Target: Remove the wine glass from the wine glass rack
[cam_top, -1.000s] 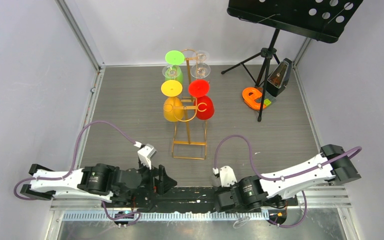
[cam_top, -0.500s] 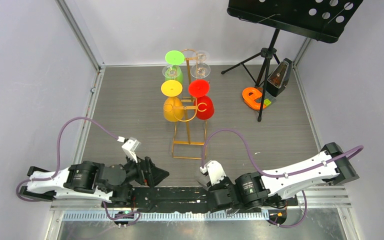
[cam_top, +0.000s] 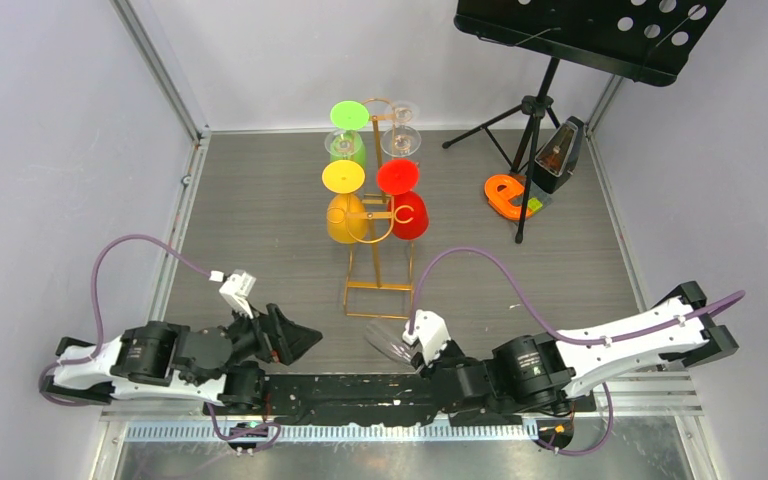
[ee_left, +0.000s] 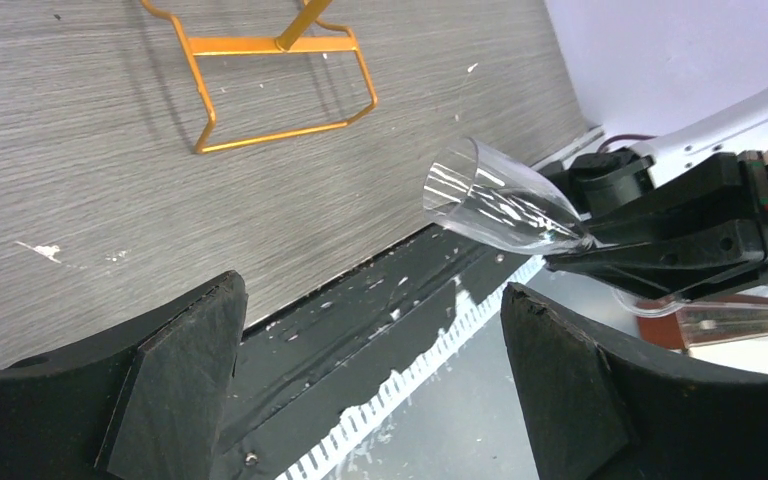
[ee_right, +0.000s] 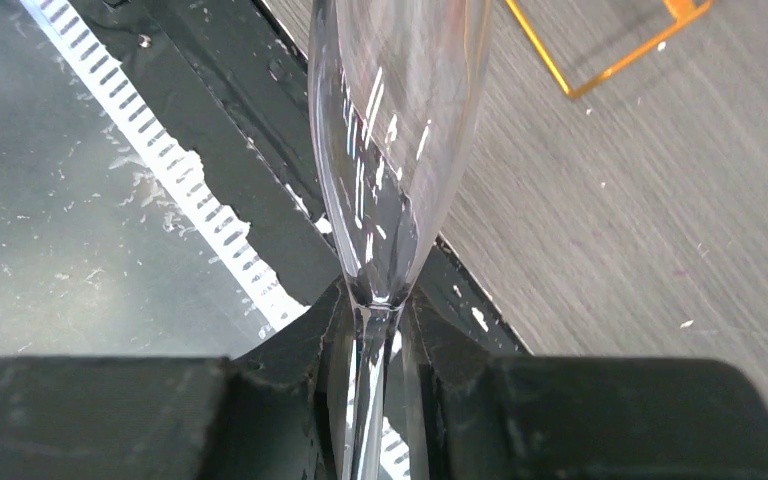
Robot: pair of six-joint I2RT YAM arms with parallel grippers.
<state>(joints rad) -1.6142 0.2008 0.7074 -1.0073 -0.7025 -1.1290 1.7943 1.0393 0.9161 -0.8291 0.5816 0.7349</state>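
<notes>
My right gripper (ee_right: 375, 320) is shut on the stem of a clear wine glass (ee_right: 395, 130), whose bowl points away from the fingers. In the top view this glass (cam_top: 390, 342) lies nearly level over the table's near edge, just in front of the gold wine glass rack (cam_top: 378, 255). The right gripper (cam_top: 430, 362) sits to the right of it. On the rack hang green (cam_top: 345, 140), clear (cam_top: 400, 130), yellow (cam_top: 345, 210) and red (cam_top: 407, 210) glasses. My left gripper (cam_top: 300, 340) stands open and empty, raised at the near left. Its wrist view shows the held glass (ee_left: 500, 205) and the rack's base (ee_left: 280, 90).
A black music stand (cam_top: 585, 35) rises at the back right, its tripod legs spread on the table. Beside it are a dark metronome (cam_top: 560, 155) and an orange object (cam_top: 508, 195). A black strip (cam_top: 360, 385) runs along the near edge between the arm bases. Grey walls close three sides.
The right arm has swung left and forward, bringing the clear glass out over the table's near edge. The left arm has drawn back to the left, still open.
</notes>
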